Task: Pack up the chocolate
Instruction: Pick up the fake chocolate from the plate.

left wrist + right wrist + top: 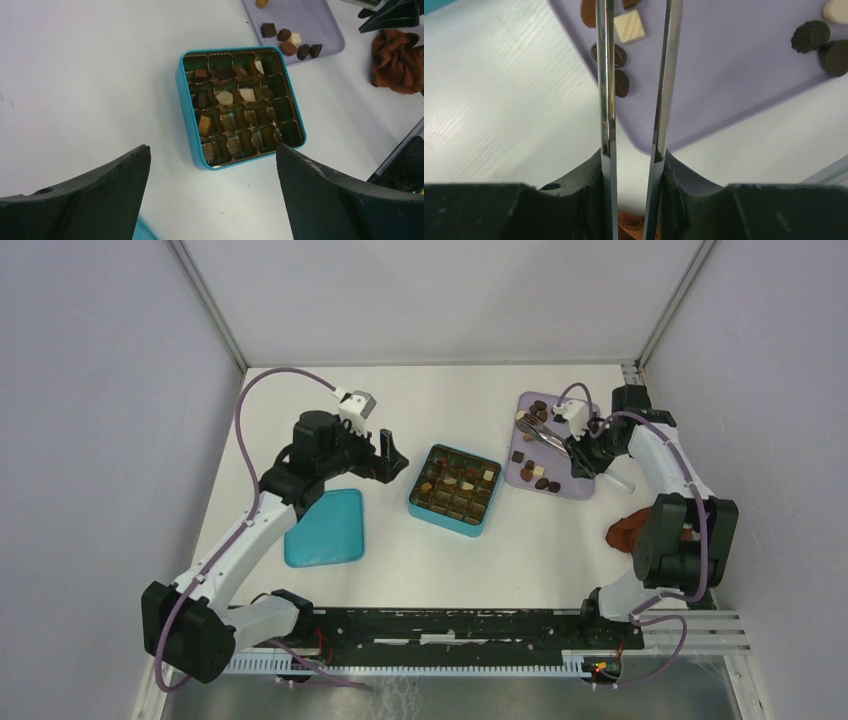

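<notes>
- Right gripper (pixel 634 167) clamps the metal tongs (pixel 606 75) above the lilac tray (pixel 734 75); loose chocolate (pixel 629 27) lies there
- Left gripper (pixel 212 152) hangs wide open beside the teal box (pixel 187 115); several pieces sit in its cells

- White table (pixel 440 570) fills the middle, evenly lit.
- Pale grey walls (pixel 90 440) at left, right and top.
- Metal posts (pixel 208 305) slant in both upper corners.
- Black rail (pixel 500 620) along the bottom.
</notes>
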`<control>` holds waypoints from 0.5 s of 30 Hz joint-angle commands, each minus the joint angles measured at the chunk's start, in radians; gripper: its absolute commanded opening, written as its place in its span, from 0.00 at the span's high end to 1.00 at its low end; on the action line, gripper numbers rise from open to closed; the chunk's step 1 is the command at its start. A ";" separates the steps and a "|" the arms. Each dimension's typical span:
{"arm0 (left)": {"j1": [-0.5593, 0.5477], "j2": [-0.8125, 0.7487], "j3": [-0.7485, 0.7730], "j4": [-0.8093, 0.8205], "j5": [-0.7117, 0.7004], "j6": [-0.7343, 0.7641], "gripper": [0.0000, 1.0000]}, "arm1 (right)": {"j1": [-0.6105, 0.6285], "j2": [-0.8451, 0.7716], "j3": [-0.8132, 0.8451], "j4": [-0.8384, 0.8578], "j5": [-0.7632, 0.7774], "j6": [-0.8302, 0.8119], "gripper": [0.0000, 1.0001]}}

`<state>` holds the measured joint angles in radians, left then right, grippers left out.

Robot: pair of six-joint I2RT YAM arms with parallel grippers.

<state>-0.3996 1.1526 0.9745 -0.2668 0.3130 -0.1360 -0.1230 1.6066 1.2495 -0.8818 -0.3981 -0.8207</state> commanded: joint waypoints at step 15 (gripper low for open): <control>0.003 -0.005 -0.203 0.264 0.031 -0.216 0.08 | 0.291 -0.160 -0.104 -0.021 -0.207 -0.046 1.00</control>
<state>-0.3996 1.1175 0.7692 -0.0654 0.3252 -0.2996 0.0937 1.4742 1.1381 -0.9039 -0.5682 -0.8841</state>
